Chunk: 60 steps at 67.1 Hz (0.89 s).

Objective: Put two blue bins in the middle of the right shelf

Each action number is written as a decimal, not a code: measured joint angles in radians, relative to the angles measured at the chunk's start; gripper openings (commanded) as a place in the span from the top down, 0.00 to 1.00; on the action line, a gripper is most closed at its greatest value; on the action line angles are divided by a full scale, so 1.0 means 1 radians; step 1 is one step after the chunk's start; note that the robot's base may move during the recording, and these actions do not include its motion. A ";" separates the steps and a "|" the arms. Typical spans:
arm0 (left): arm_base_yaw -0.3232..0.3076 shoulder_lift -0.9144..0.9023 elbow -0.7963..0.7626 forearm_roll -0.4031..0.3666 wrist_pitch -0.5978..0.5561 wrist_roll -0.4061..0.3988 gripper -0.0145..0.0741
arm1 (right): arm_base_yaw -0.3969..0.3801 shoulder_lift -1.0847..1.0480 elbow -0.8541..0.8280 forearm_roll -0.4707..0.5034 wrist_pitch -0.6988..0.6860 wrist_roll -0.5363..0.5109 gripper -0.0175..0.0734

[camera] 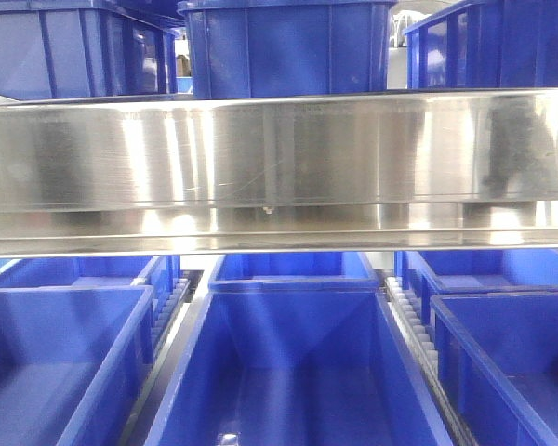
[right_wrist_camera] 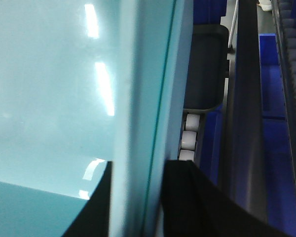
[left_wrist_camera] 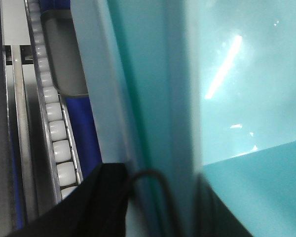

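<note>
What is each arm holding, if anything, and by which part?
Left gripper and right gripper each clamp a pale blue bin by its side wall, jaws straddling it; same bin or two, cannot tell.

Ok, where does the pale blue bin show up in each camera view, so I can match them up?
Exterior front: not in it; only royal-blue crates and a steel shelf beam show.
Left wrist: the pale blue bin fills the centre and right.
Right wrist: its wall fills the left side.
Shared landmark: the white rollers, between the crates, at left, right of centre.
</note>
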 measured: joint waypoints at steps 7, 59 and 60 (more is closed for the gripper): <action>0.000 0.000 0.000 0.000 0.000 0.000 0.96 | 0.000 0.000 0.000 0.000 0.000 0.000 0.98; -0.002 0.002 0.000 0.000 -0.031 0.000 0.96 | 0.000 0.002 0.000 -0.002 -0.014 0.000 0.98; -0.002 0.002 0.000 0.000 -0.035 0.000 0.96 | 0.000 0.002 0.000 -0.004 -0.017 0.000 0.98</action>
